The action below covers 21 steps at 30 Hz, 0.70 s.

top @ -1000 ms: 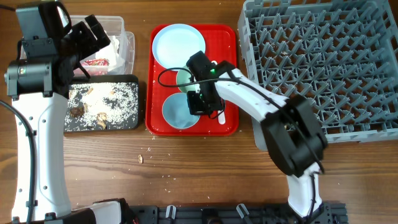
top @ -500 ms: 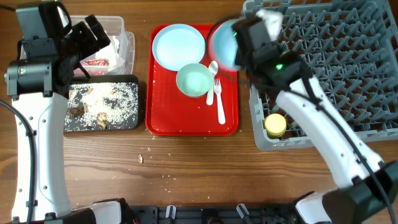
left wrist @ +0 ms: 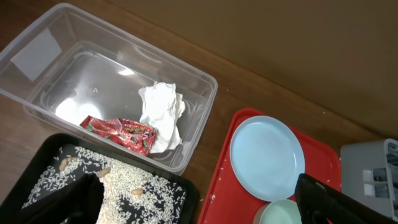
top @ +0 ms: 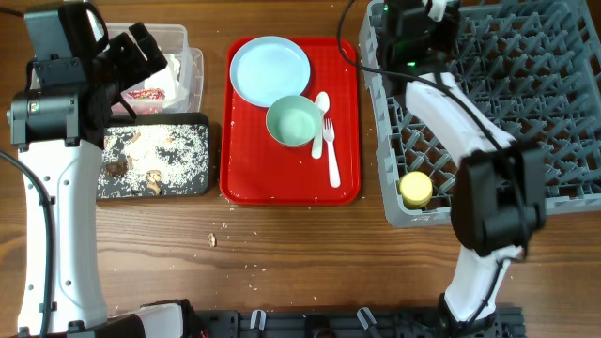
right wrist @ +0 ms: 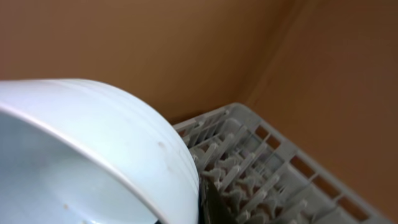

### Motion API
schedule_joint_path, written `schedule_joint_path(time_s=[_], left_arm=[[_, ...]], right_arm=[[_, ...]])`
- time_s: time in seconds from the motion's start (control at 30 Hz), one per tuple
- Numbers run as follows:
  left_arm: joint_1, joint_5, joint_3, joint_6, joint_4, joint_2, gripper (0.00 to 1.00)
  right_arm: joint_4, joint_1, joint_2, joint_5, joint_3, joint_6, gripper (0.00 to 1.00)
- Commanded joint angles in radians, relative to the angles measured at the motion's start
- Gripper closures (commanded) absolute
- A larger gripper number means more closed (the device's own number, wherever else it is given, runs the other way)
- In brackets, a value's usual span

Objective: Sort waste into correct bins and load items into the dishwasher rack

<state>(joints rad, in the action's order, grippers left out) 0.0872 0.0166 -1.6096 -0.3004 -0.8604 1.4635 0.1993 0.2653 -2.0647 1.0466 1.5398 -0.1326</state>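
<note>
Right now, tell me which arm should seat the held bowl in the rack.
Right: the right gripper holds the bowl at the rack's corner; the left gripper hangs open by the clear tub.

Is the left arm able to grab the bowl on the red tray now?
Probably yes. The left pincer is open and empty, and the bowl sits uncovered on the red tray, with spoon and fork beside it.

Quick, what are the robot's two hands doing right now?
Left gripper: open, empty.
Right gripper: shut on the pale-blue bowl.
</note>
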Motion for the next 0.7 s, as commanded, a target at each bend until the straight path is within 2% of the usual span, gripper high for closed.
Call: schedule_joint_path(time_s=[0.0,0.4,0.47,0.5,0.57,0.63,0.67], left_arm=[[0.005,-0.008,-0.008,0.008,0.002,0.006,0.00],[0.005,-0.008,-0.008,0.009,0.003,0.006,0.00],[0.005,-0.008,-0.008,0.008,0.002,0.006,0.00],[0.005,-0.008,-0.008,0.008,0.002,0.006,0.00],[0.005,-0.008,-0.008,0.008,0.003,0.006,0.00],[0.005,-0.008,-0.008,0.008,0.002,0.006,0.00],[0.005,-0.008,-0.008,0.008,0.002,0.006,0.00]], right_arm=[[0.083,0.004,-0.075,0.080,0.004,-0.261,0.96],[0.014,0.031,-0.153,0.090,0.004,-0.284,0.94],[0.014,0.048,-0.153,0.090,0.004,-0.285,0.85],[0.012,0.058,-0.153,0.091,0.004,-0.286,0.76],[-0.008,0.085,-0.153,0.091,0.004,-0.287,0.47],[-0.031,0.108,-0.153,0.101,0.004,-0.288,0.28],[-0.037,0.119,-0.153,0.112,0.004,-0.288,0.22]])
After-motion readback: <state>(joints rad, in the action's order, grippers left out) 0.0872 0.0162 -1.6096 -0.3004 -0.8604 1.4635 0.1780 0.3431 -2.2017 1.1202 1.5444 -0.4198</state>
